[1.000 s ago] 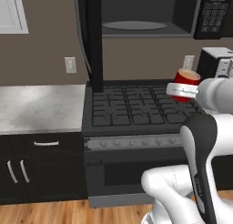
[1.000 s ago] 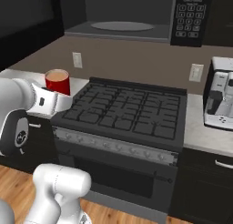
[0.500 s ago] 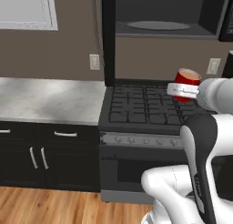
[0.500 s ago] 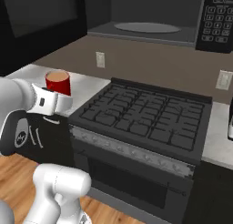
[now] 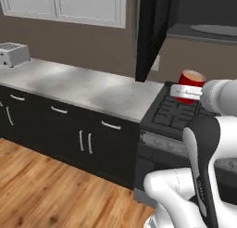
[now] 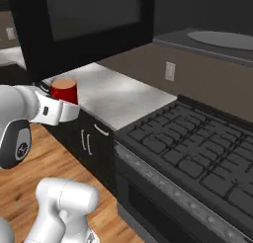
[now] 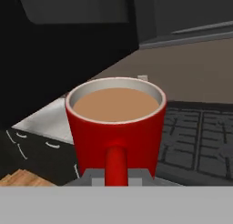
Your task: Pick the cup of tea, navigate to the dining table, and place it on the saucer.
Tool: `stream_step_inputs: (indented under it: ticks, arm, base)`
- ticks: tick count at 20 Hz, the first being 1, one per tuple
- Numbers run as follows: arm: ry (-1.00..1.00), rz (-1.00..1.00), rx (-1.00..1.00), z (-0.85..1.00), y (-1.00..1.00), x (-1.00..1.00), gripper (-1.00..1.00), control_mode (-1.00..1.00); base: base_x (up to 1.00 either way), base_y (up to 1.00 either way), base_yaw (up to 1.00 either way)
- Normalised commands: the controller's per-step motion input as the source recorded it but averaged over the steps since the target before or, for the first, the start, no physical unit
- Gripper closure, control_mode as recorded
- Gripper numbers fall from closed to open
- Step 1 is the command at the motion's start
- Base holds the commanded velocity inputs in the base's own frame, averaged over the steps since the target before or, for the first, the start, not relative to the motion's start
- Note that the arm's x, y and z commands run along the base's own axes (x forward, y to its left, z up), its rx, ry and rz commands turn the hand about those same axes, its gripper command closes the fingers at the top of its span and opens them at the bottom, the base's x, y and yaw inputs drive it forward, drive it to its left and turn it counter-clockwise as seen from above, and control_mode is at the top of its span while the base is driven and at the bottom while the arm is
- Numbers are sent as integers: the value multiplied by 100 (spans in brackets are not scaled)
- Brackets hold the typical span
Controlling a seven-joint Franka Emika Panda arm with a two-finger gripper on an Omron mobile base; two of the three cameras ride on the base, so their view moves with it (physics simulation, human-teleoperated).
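The cup of tea (image 5: 190, 83) is a glossy red mug with tan liquid, held upright in the air by my gripper (image 5: 184, 92), which is shut on it. In the right base view the cup of tea (image 6: 64, 91) sits at the end of my gripper (image 6: 59, 108), above the counter's edge. The hand view shows the cup of tea (image 7: 116, 127) close up, its loop handle facing the camera between the fingers. The dining table and the saucer are out of view.
A black stove (image 5: 178, 118) with grates stands right of a marble counter (image 5: 78, 85) over black drawer cabinets (image 5: 69, 134). A toaster (image 5: 13, 53) sits at the counter's far left. Wood floor (image 5: 46, 190) lies in front. A dark microwave hangs above the stove (image 6: 197, 148).
The whole scene has shifted right in the left base view: the base has moved, bringing more counter, cabinets and a toaster into view. The cup stays held in the gripper.
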Motion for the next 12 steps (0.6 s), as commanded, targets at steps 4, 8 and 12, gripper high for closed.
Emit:
stream_step_inputs:
  ticks: [4, 8, 12]
  arm:
    - [0, 0, 0, 0, 0, 0, 100, 100]
    - [0, 0, 0, 0, 0, 0, 100, 100]
    - [0, 0, 0, 0, 0, 0, 100, 100]
  base:
    - [-36, -22, 95]
    - [-37, -13, 99]
    - [-32, -4, 100]
